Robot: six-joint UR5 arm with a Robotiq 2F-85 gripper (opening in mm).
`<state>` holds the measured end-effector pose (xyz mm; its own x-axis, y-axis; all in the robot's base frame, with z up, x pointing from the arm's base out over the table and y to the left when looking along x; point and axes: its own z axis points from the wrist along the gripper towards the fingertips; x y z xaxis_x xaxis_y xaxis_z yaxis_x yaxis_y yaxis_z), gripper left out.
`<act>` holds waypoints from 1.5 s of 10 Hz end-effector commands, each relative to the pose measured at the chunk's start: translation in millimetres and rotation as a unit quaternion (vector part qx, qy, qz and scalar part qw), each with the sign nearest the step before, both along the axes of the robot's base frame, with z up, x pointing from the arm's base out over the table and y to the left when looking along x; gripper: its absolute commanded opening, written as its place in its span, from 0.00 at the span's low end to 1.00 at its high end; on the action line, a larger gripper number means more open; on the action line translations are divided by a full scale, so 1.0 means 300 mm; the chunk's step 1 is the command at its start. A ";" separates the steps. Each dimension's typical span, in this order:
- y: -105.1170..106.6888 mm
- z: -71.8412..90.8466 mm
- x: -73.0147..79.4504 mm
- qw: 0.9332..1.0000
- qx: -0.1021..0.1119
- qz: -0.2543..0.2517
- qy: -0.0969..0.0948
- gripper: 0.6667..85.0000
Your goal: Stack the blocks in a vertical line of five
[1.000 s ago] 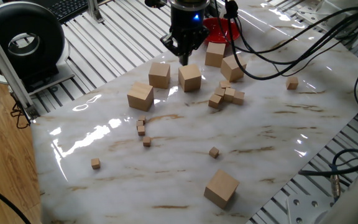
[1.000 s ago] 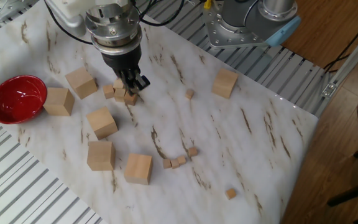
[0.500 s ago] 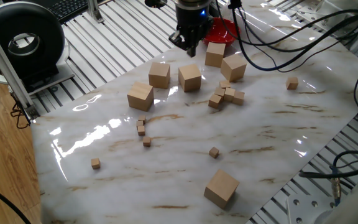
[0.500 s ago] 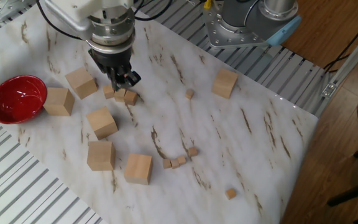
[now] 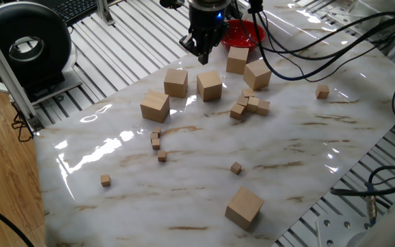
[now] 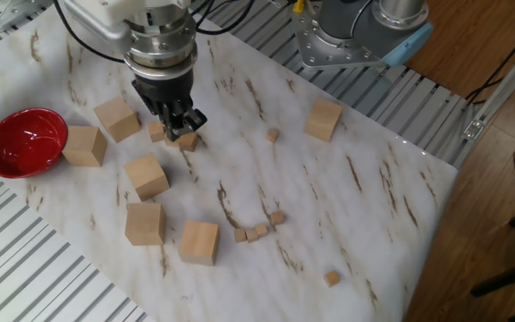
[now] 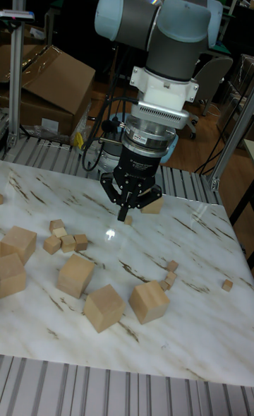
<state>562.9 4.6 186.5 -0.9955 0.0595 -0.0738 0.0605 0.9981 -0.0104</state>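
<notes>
Several large tan wooden blocks lie singly on the marble table, none stacked. Three sit in a loose row, two stand by the red bowl, and one sits alone near the front edge. The same blocks show in the other fixed view and the tall view. My gripper hangs above the table among the far blocks. Its fingers are together and hold nothing.
A red bowl stands at the table's far edge. Tiny wooden cubes lie in a cluster below the gripper, and others are scattered. Cables trail over the far right corner.
The gripper shifted slightly toward the red bowl, then came back a little, staying at about the same height. No block has moved.
</notes>
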 end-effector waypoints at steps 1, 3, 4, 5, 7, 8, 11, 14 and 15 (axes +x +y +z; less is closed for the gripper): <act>0.029 0.004 -0.006 1.000 0.019 -0.011 0.003 0.00; 0.023 0.006 -0.022 1.000 0.018 -0.008 0.014 0.00; 0.013 0.000 0.012 1.000 0.019 0.002 0.014 0.00; -0.002 -0.008 0.064 0.999 0.019 0.024 0.010 0.00; 0.007 -0.005 0.166 0.998 0.032 0.053 0.015 0.00; -0.008 0.012 0.216 0.997 0.017 0.070 0.024 0.00; 0.005 -0.018 0.337 0.995 -0.006 0.098 0.017 0.00; 0.049 -0.128 0.437 0.993 -0.003 0.113 -0.011 0.00; 0.053 -0.164 0.459 0.992 -0.002 0.127 -0.015 0.00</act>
<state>676.5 12.4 158.5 -0.9862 -0.1506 -0.0691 -0.1494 0.9885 -0.0221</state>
